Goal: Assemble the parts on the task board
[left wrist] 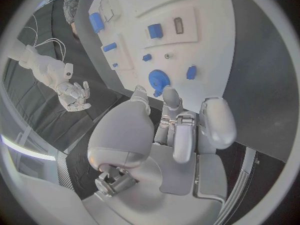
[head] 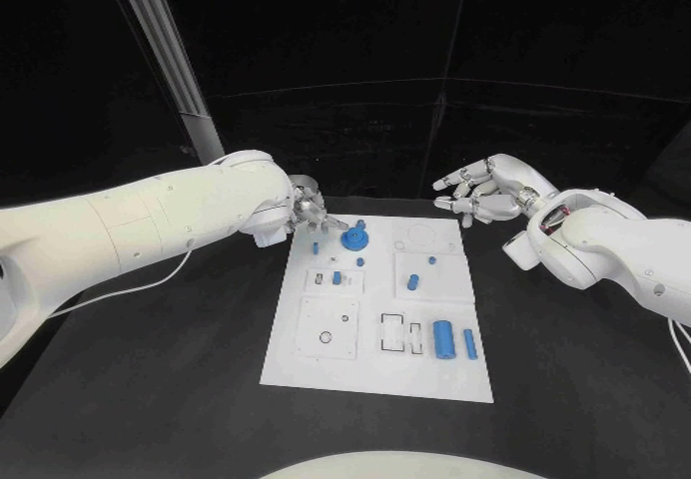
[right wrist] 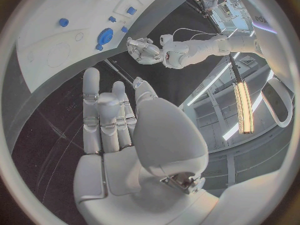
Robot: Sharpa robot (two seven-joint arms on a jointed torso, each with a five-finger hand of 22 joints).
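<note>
The white task board [head: 377, 351] lies mid-table. A blue gear [head: 354, 239] sits near its far edge, with small blue pieces [head: 412, 281] around it and two blue cylinders [head: 443, 339] near the front right. My left hand [head: 306, 212] hovers at the board's far left corner, fingers apart and holding nothing. In the left wrist view its fingertips [left wrist: 170, 96] point at the gear [left wrist: 157, 79], just short of it. My right hand [head: 487, 190] floats beyond the board's far right corner, fingers spread and empty. In the right wrist view those fingers [right wrist: 106, 115] are partly curled.
A slanted metal post [head: 180, 75] stands at the back left. Black table surface [head: 576, 359] surrounds the board. A white cable [head: 130, 284] hangs under my left arm.
</note>
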